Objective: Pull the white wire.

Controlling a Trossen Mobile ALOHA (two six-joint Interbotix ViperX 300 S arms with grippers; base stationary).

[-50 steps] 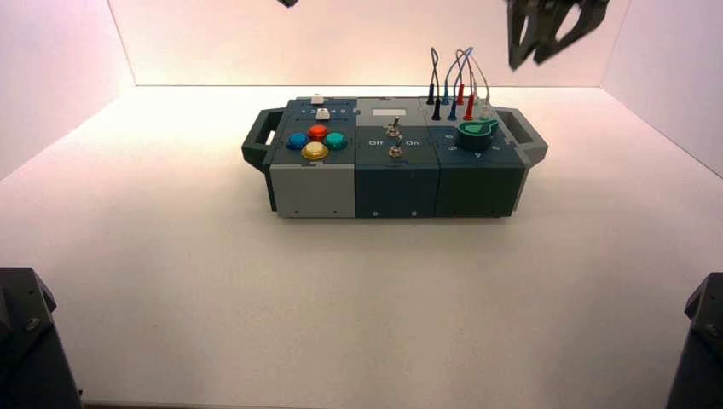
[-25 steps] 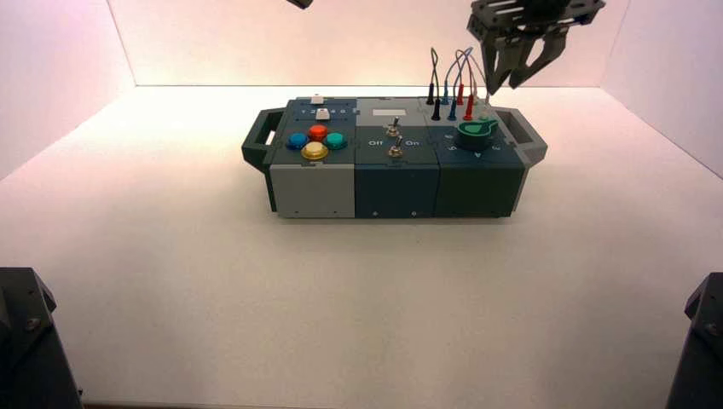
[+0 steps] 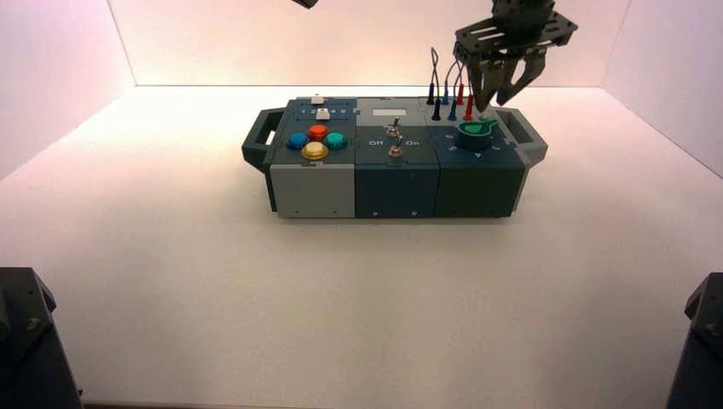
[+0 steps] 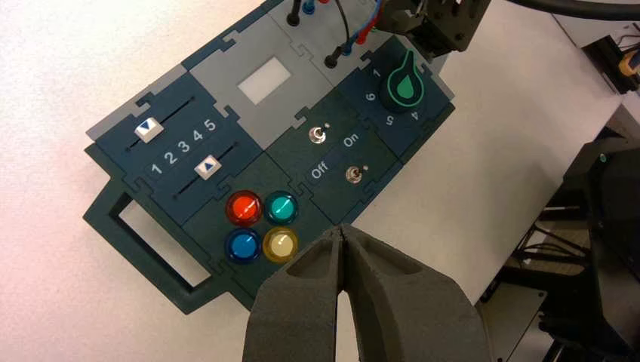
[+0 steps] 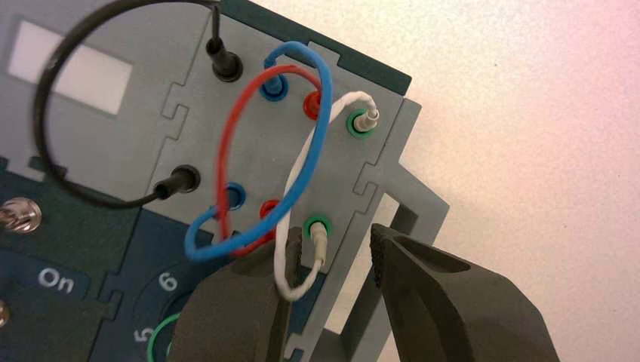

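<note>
Left gripper (image 4: 340, 230), closed to nothing, waits beyond the box (image 3: 354, 158) at its 11 o'clock. White wire (image 5: 298, 170) is plugged into both green-ringed sockets at the box's 1 o'clock; right gripper (image 3: 496, 100), wide open, is over that corner.

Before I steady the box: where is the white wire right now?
In the right wrist view, the white wire loops between two green-ringed sockets at the box's right end, beside the blue wire.

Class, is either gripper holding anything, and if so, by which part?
Nothing is held: the right gripper stands open around the white wire's near plug; the left is empty.
</note>
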